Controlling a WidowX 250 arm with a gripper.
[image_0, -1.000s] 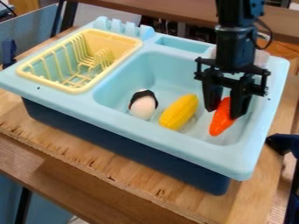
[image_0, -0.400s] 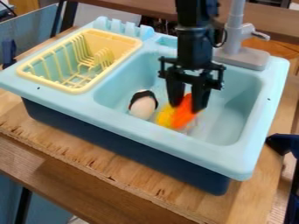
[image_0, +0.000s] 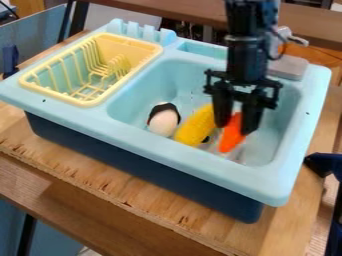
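Carried rightward in the view since the last frame, the orange toy vegetable (image_0: 231, 140) is now inside the light-blue toy sink (image_0: 150, 82), pinched between both fingers of the gripper (image_0: 234, 129). Yellow toy corn (image_0: 194, 126) lies just beside it, with a black-and-white toy (image_0: 163, 123) farther left, nearer the yellow dish rack (image_0: 80, 102)

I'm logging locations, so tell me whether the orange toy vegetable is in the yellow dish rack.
No, the orange toy vegetable is in the blue sink basin, between the fingers of the end effector.
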